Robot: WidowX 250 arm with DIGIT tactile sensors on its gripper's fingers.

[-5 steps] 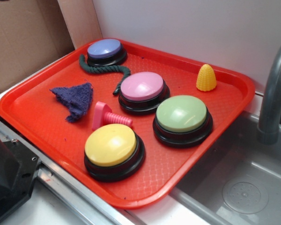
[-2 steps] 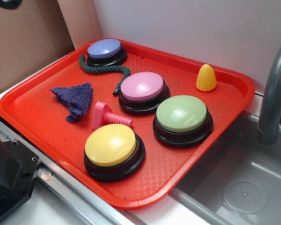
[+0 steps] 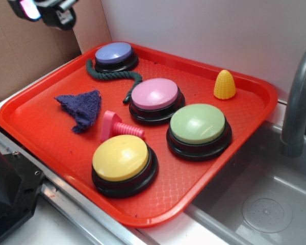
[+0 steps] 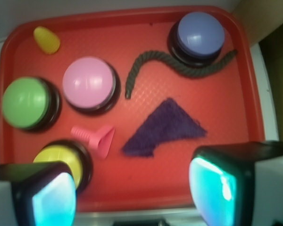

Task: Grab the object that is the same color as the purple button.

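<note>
Red plastic tray (image 3: pixel 35 130) with a waffled floor and rounded corners is the biggest thing below me; it sits on a white counter (image 3: pixel 92 224) beside a grey sink basin (image 3: pixel 265 204) with a grey faucet neck (image 3: pixel 301 102) rising at its edge. Brown cardboard (image 3: pixel 20 56) stands behind the tray's far left side.

My jaws (image 4: pixel 132 190) hang high above the tray's near edge, set wide apart with nothing between them; in the exterior view they (image 3: pixel 43 10) show only at the top left corner.

Four domed buttons on black bases rest on the tray. The yellow domed button (image 3: pixel 123 158) is nearest the front edge, the green domed button (image 3: pixel 198 124) stands to its right, and the pink domed button (image 3: pixel 154 94) sits in the middle. The round lavender-purple domed button (image 4: pixel 200 32), slightly smaller, is in the far corner.

A dark green twisted rope (image 4: pixel 177 66) curls around the purple button's base and trails toward the pink one. The small dark purple fuzzy cloth scrap (image 4: pixel 167 127), roughly triangular with ragged edges, lies flat on the open tray floor, between the rope and my jaws, apart from both. A pink plastic bolt (image 4: pixel 95 138) lies on its side just beside the scrap, near the yellow button. A small yellow ridged cone (image 3: pixel 224 84) stands upright, alone near the far right rim.
</note>
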